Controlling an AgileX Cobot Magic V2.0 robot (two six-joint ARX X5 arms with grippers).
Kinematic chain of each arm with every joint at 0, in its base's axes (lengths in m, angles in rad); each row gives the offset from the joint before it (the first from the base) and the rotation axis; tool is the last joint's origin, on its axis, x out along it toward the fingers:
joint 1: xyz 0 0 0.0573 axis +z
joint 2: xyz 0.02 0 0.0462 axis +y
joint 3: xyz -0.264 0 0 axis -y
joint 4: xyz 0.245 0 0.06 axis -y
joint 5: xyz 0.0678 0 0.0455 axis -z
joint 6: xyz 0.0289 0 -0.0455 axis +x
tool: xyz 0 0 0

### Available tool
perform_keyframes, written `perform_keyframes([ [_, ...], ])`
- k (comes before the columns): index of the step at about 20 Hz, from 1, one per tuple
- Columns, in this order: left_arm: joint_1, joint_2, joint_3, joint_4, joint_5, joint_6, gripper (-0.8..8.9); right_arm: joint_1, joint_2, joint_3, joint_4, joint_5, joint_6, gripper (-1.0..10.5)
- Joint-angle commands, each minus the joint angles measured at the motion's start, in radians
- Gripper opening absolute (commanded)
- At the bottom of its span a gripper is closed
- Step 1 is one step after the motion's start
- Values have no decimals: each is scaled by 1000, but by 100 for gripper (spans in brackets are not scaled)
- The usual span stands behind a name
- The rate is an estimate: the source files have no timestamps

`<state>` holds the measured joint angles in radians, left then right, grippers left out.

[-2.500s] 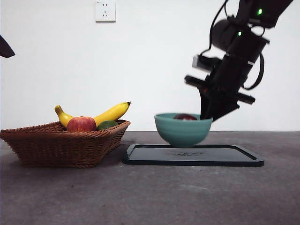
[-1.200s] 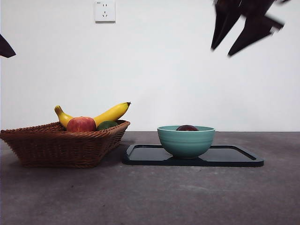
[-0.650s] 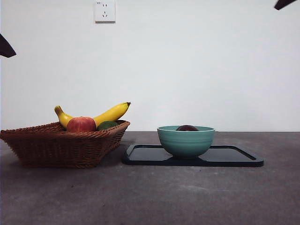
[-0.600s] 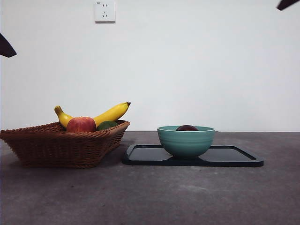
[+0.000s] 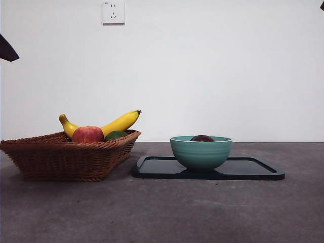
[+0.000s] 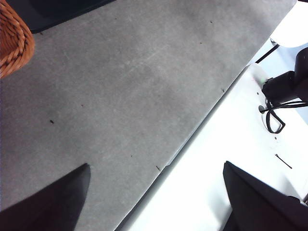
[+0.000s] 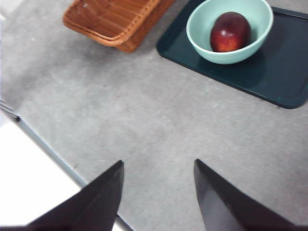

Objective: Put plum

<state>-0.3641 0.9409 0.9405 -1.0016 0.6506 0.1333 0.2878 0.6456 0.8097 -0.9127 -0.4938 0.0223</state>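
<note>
The dark maroon plum (image 5: pixel 202 138) lies inside the teal bowl (image 5: pixel 201 152), only its top showing above the rim. The right wrist view shows it whole (image 7: pixel 230 32) in the bowl (image 7: pixel 202 37), which stands on the dark tray (image 5: pixel 253 169). My right gripper (image 7: pixel 158 166) is open and empty, high above the table and well away from the bowl. It shows only as a black tip at the front view's top right corner. My left gripper (image 6: pixel 156 171) is open and empty, over the table's edge.
A wicker basket (image 5: pixel 66 157) at the left holds a banana (image 5: pixel 119 123), a red apple (image 5: pixel 88 134) and a dark green fruit (image 5: pixel 116 134). The basket also shows in the right wrist view (image 7: pixel 115 24). A wall socket (image 5: pixel 113 11) is on the back wall.
The right arm has lifted away from the bowl, up and out at the top right. The bowl with the plum shifted slightly lower as the arm left. The left arm has not moved.
</note>
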Motion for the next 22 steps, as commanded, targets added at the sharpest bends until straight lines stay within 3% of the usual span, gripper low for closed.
perform_keyframes([
  [1, -3, 6, 14, 7, 2, 12, 434, 5, 6, 8, 7, -4, -12, 231],
  [12, -4, 6, 14, 28, 2, 5, 434, 5, 6, 8, 7, -5, -11, 231],
  [17, -28, 16, 40, 232, -2, -154, 436, 5, 6, 8, 7, -5, -12, 231],
  [22, -84, 155, 196, 299, -143, -195, 436, 5, 6, 8, 7, -5, -12, 231],
])
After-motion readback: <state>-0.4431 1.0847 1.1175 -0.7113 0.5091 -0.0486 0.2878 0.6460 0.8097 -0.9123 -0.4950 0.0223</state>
